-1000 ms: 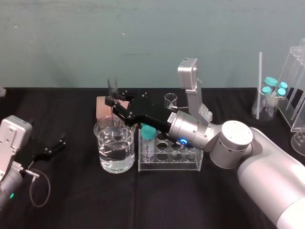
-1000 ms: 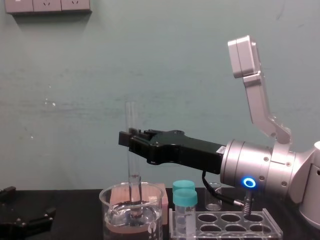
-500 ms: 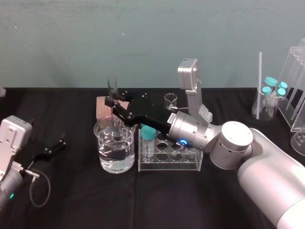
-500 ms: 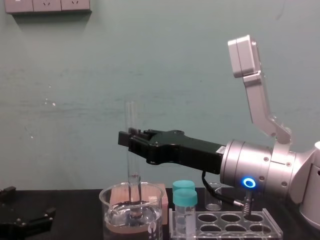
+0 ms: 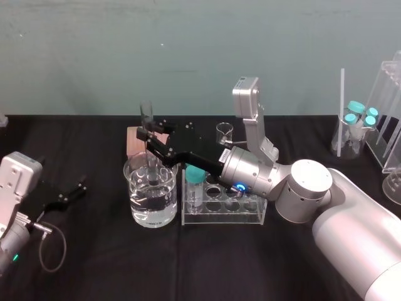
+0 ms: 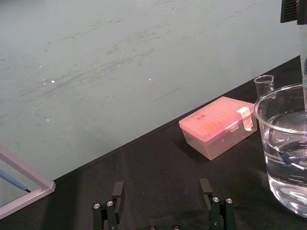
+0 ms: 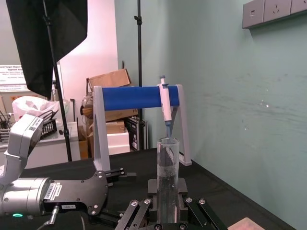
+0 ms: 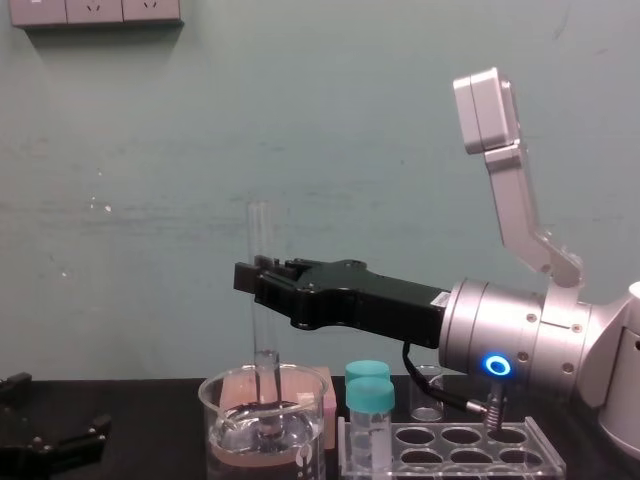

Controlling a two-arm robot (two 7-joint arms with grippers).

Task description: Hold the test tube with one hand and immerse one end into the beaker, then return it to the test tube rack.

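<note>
My right gripper (image 5: 149,137) is shut on the test tube (image 5: 147,128), a long clear glass tube held upright by its middle. The tube's lower end stands in the water of the large beaker (image 5: 150,199). From the chest, the tube (image 8: 262,250) rises above the black fingers (image 8: 262,282) and drops into the beaker (image 8: 232,435). In the right wrist view both fingers press the tube (image 7: 168,167). The clear test tube rack (image 5: 223,212) sits just right of the beaker. My left gripper (image 5: 78,188) rests open on the table at the far left, fingers apart (image 6: 163,191).
Two teal-capped vials (image 5: 195,185) stand at the rack's left end. A pink box (image 5: 133,139) lies behind the beaker and a tiny beaker (image 5: 224,132) behind the rack. More capped vials (image 5: 358,116) and clear stands (image 5: 390,106) are at the far right.
My right gripper and the test tube have shifted very slightly to the left. The tube's end stays in the water. The left arm has not moved.
</note>
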